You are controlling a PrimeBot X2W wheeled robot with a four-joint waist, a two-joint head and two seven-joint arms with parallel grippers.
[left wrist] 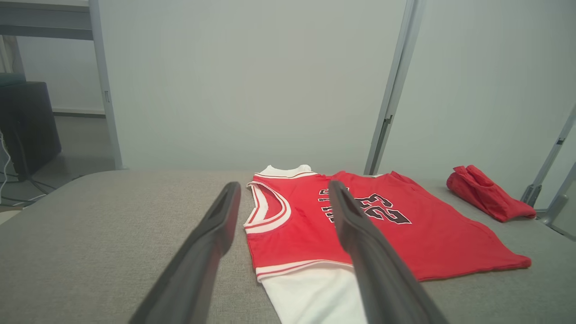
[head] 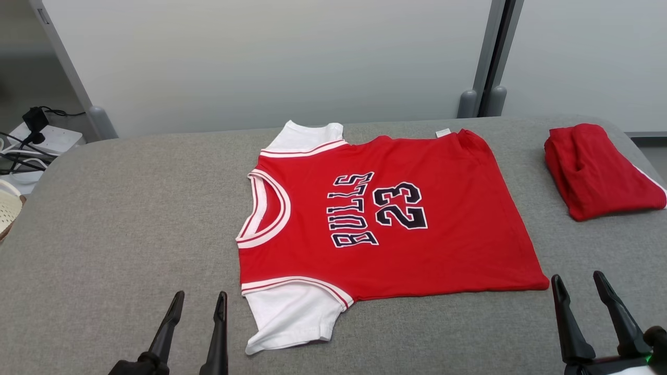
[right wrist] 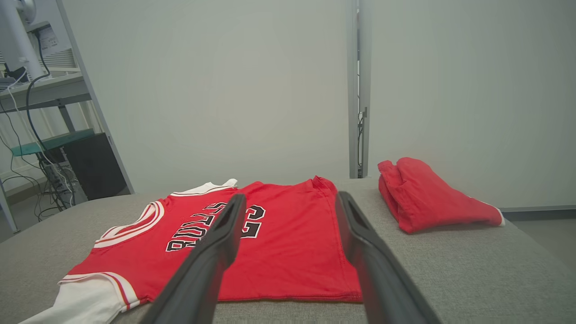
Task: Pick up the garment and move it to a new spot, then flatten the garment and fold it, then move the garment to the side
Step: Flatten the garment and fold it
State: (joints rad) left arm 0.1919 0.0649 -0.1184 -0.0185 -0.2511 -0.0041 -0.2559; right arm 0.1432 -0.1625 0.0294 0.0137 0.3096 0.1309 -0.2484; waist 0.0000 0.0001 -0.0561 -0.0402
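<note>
The garment [head: 443,208] is a red shirt with white sleeves and "BULLS 23" printed on it, spread flat in the middle of the grey table, neck toward the left. It also lies ahead in the left wrist view [left wrist: 423,234] and the right wrist view [right wrist: 288,252]. My left gripper [head: 199,302] stands open at the near edge, left of the near white sleeve, holding nothing. My right gripper [head: 578,278] stands open just right of the garment's near hem corner, also holding nothing. Both sets of dark fingers [left wrist: 211,234] [right wrist: 360,234] are spread apart above the table.
A second red garment [head: 594,172], folded, sits at the table's [head: 130,219] far right. Cables and a power strip [head: 47,138] lie beyond the left edge, a pale basket [head: 8,208] too. A wall with metal posts backs the table.
</note>
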